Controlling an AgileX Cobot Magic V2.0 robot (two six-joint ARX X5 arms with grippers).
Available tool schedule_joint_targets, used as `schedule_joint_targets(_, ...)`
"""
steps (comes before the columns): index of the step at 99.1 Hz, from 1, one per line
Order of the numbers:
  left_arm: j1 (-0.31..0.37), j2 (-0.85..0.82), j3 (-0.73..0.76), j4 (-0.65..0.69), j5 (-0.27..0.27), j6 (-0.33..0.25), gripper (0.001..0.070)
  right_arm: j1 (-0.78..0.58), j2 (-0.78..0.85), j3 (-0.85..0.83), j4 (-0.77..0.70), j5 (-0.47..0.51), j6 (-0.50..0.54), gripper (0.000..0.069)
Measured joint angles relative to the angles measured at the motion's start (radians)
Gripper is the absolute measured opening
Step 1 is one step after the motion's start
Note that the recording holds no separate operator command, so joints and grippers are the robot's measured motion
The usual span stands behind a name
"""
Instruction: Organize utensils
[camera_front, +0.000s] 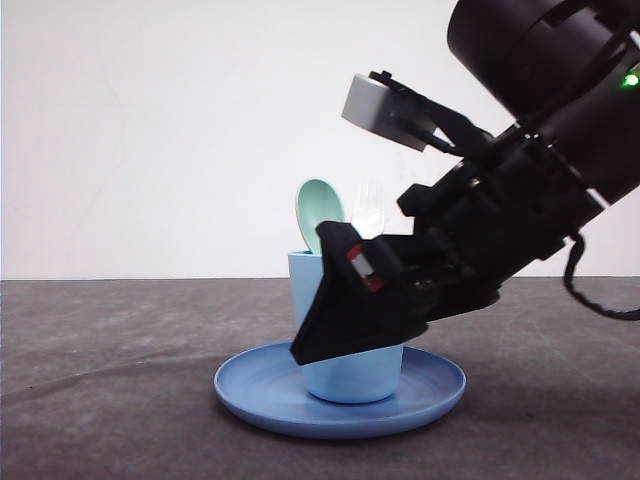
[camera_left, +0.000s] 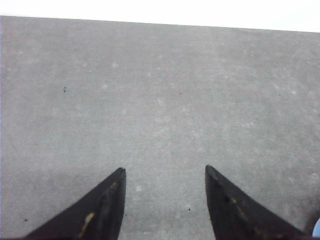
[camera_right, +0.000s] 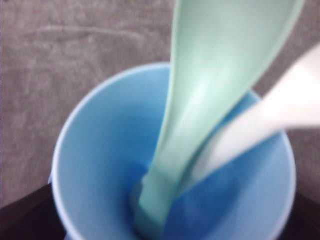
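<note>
In the centre of the front view the light blue cup (camera_front: 345, 370) stands upright on the round blue plate (camera_front: 250, 395), and both utensils already stand in it: the mint-green spoon (camera_front: 320, 212) and the white fork (camera_front: 367, 212), heads up above the rim, long axes near vertical and leaning slightly apart. The right wrist view looks down into the cup (camera_right: 100, 150) and shows the spoon (camera_right: 220, 75) with its handle end on the cup floor and the fork (camera_right: 280, 112) crossing just behind it. The right gripper (camera_front: 330, 320) reaches in from the upper right of the front view, its fingers straddling the cup just below the utensil heads, so the utensils lie directly above and between the fingers; whether the fingers press the cup wall I cannot tell. The left gripper (camera_left: 165, 200) hovers spread open over bare grey table (camera_left: 160, 100), holding nothing. The right arm is clearly nearer; the sorting looks essentially finished, and any next move is likely a straight withdrawal without tipping the cup.
</note>
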Motion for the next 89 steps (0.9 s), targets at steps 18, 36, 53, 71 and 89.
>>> schedule_joint_targets(18,0.0,0.0,0.0,0.0,0.0,0.0,0.03,-0.02,-0.066,0.001,-0.122,0.001,0.0,0.0629)
schedule_joint_targets(36,0.0,0.0,0.0,0.0,0.0,0.0,0.03,-0.041,-0.164,0.005,-0.285,0.002,-0.001,0.0629)
schedule_joint_targets(53,0.0,0.0,0.0,0.0,0.0,0.0,0.03,-0.07,-0.277,0.009,-0.422,0.025,-0.001,0.0629)
schedule_joint_targets(71,0.0,0.0,0.0,0.0,0.0,0.0,0.03,-0.131,-0.416,0.03,-0.558,0.1,0.018,0.0629)
schedule_joint_targets(89,0.0,0.0,0.0,0.0,0.0,0.0,0.03,-0.243,-0.538,0.127,-0.691,0.102,0.084,0.0629)
